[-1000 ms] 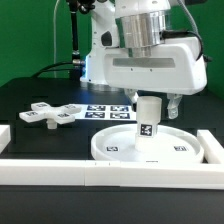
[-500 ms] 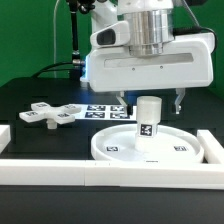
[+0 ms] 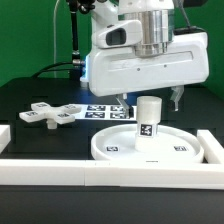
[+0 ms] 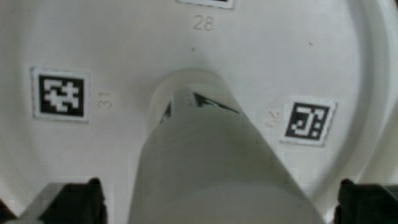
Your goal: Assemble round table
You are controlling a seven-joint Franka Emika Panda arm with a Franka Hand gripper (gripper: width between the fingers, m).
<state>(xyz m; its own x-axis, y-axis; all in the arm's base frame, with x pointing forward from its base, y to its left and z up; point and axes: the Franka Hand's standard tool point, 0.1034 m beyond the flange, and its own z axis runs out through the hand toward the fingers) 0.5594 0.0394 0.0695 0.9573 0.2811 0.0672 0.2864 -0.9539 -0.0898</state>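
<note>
The round disc lies rim up at the front of the black table. The short cylinder leg stands upright on its middle. My gripper hangs open over the leg, one finger on each side of the leg's top and clear of it. In the wrist view the leg runs down the middle between the dark fingertips, with the tagged disc behind it and the gripper open around it. The cross-shaped foot piece lies flat towards the exterior view's left.
White border bars run along the front, the exterior view's left and its right. The marker board lies behind the disc. A black stand and cables rise at the back.
The hand has shifted slightly and turned over the leg. Its jaws stay wide open. The leg, disc and foot piece have not moved.
</note>
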